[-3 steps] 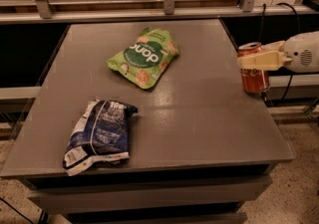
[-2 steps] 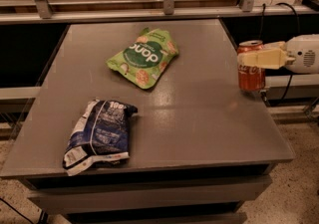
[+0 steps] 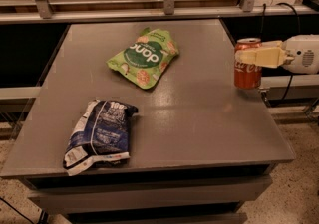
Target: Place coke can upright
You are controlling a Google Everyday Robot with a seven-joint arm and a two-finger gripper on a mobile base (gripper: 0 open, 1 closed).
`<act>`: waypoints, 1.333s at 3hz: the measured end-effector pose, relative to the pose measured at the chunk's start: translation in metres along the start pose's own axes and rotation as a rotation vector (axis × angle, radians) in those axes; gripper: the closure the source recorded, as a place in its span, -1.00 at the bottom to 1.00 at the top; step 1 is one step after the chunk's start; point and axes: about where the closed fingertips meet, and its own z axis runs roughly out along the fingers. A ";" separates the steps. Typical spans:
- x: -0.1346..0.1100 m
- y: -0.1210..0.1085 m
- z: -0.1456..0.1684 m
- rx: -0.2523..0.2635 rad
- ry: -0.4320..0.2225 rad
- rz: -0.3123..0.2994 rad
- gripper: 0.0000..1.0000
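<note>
Coke can point(image 3: 247, 74), gripper point(image 3: 243, 55) — inward, right table point(image 3: 199, 118) edge

A small red aluminium coke can point(image 3: 247, 75) is held at the right edge of the grey rectangular table point(image 3: 199, 118), clasped near its top by the cream gripper point(image 3: 242, 57). A green snack bag point(image 3: 143, 57) and a dark blue snack bag point(image 3: 99, 133) lie well apart.

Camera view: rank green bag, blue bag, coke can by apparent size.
Dark blue snack bag and green snack bag: alike; blue is nearer, so unsure.
Smallest: red aluminium coke can, gripped by the pincer at the grey table's right edge.
</note>
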 end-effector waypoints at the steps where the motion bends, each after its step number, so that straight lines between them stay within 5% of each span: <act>1: -0.009 0.012 0.006 -0.107 -0.108 0.027 1.00; 2: -0.015 0.025 0.010 -0.197 -0.168 -0.022 1.00; 3: -0.007 0.034 0.014 -0.261 -0.163 -0.149 1.00; 4: 0.006 0.037 0.017 -0.268 -0.150 -0.274 1.00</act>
